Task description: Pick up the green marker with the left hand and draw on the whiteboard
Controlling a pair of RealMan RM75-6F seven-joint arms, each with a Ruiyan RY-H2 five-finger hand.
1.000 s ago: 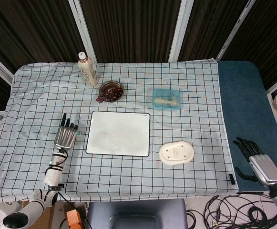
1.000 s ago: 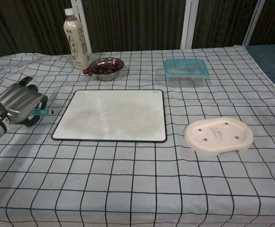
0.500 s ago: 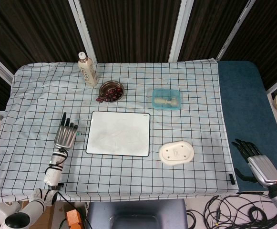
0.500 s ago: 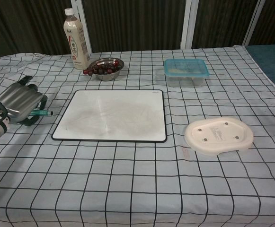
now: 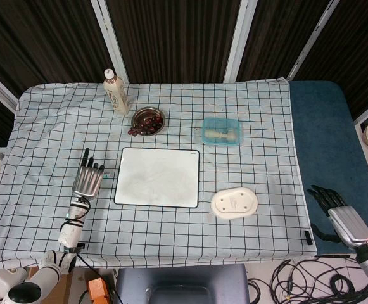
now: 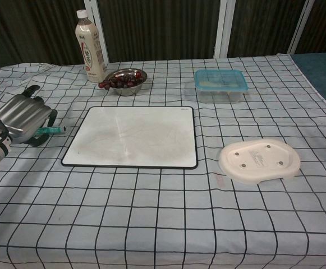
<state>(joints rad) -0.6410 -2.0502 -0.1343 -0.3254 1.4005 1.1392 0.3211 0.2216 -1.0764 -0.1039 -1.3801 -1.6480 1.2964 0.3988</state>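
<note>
Two robot hands are in sight, and both are over the bench [image 5: 266,126]. The left one lies palm down on the checked cloth, just left of the whiteboard [image 6: 133,136], with most of its dark fingers [image 5: 90,166] curled down and only the outermost stretched out toward the far edge in the head view. The green marker [image 6: 53,130] sticks out from under that hand on the side facing the whiteboard, its tip pointing at the board's left edge without touching it. From the chest view a dark finger curls around the marker's near end, but I cannot tell whether the hand has really closed on it or only rests over it. The marker seems to lie low on the cloth.

At the lower right, over the blue surface, the right robot hand [image 5: 339,212] hangs with fingers spread apart, holding nothing.

Behind the whiteboard stand a bottle [image 6: 90,47] and, just beside it, a metal bowl of dark red fruit [image 6: 124,80]. A blue lidded container [image 6: 220,84] sits further right, and a white oval dish [image 6: 258,160] lies upside down near the whiteboard's right corner.
</note>
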